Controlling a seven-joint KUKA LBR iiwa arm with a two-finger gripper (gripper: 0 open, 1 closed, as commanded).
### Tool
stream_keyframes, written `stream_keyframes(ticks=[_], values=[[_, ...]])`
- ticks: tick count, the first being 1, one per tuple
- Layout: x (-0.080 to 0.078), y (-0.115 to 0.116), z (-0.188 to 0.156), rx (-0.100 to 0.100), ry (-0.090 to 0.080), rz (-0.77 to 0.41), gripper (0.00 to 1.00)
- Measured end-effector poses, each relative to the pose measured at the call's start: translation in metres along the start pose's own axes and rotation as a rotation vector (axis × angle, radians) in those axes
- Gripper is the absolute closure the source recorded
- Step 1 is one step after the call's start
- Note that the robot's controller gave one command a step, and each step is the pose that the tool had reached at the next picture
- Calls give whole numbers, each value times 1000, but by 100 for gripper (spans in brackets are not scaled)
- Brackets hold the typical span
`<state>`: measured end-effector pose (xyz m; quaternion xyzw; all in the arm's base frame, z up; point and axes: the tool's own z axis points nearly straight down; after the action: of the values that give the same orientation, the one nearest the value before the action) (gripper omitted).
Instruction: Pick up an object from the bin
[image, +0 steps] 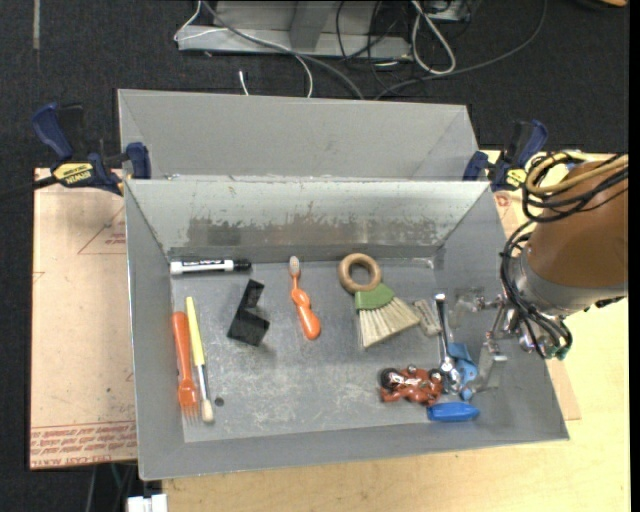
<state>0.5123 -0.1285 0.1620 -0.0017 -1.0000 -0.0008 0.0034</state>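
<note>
The end effector (468, 378) is low in the bin, near the right wall and close to the front right corner. Its two fingers (443, 335) are spread apart and point down to the floor of the bin. Between them is a small blue piece (461, 358). It stands in the gap, but I cannot tell if either finger touches it. The fingers are not pressed on it.

Just in front of the fingers, toward the front edge, a blue oval thing (452, 411) lies flat on the floor. Whether it is one thing with the blue piece above it, I cannot tell. To its left, touching or almost touching it, lies a red and black figure (405, 384).

The arm (585, 240) comes over the right wall and has a brown cover with cables around it.

Further to the left, near the middle of the bin, is a small hand brush (383, 315) with a green top and pale bristles. Behind it, at the foot of the back wall, is a tan ring (360, 272). An orange toothbrush (304, 305) lies left of the ring, and a black block (248, 315) lies left of that. A black marker (210, 265) lies along the back wall near the back left corner. By the left wall, an orange stick (183, 362) and a yellow stick (197, 360) lie side by side, running from back to front. The floor of the grey bin (320, 400) is bare along the middle of the front edge.
</note>
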Motion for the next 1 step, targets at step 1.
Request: stream_keyframes(ticks=[1], values=[[-2, 1, -4, 1, -8, -4, 0]])
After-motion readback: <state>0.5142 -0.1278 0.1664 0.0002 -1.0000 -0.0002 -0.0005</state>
